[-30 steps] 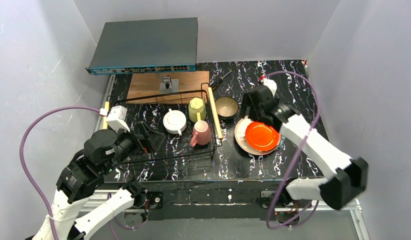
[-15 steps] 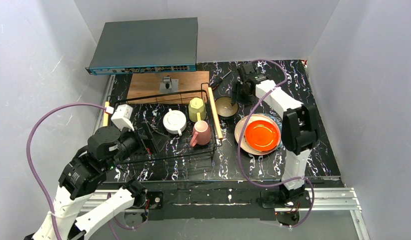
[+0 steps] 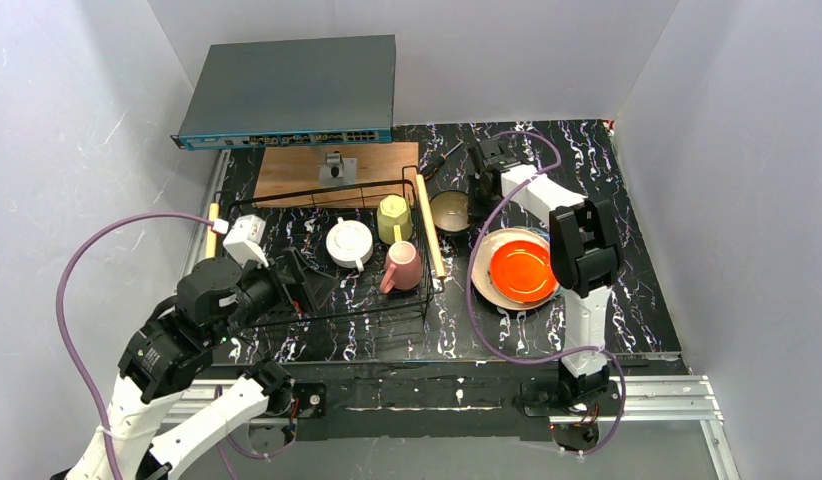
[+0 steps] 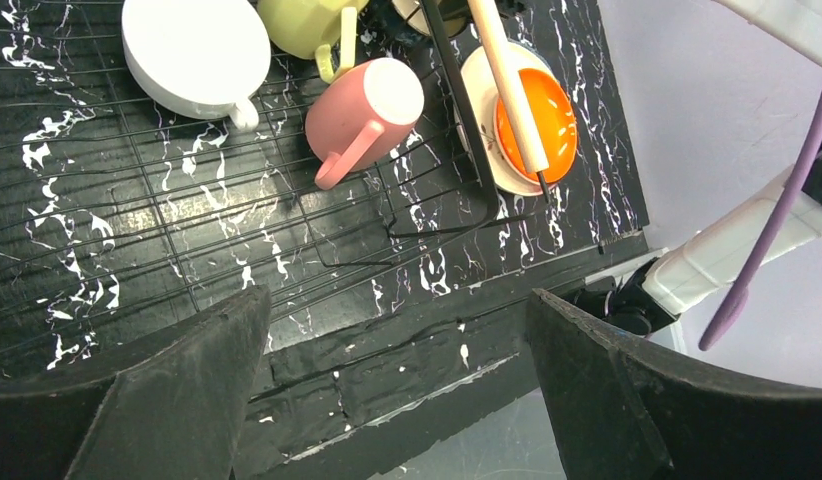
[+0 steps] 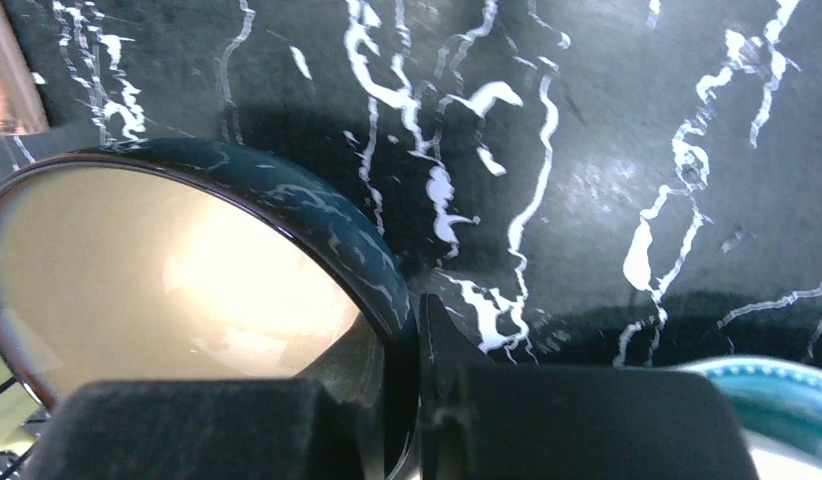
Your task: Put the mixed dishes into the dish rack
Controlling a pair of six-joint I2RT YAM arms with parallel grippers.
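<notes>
Black marbled tabletop (image 3: pixel 637 270), far side: clamps right gripper (image 5: pixel 419 370) on rim of blue-teal tan-lined bowl (image 3: pixel 452 211); spreads left gripper (image 4: pixel 397 310) wide.

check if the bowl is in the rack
Out: bowl sits on the table beside the dish rack, right end effector pinching its rim.

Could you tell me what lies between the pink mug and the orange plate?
The dish rack's wire side with its wooden rod handle, seen in the top view.
</notes>
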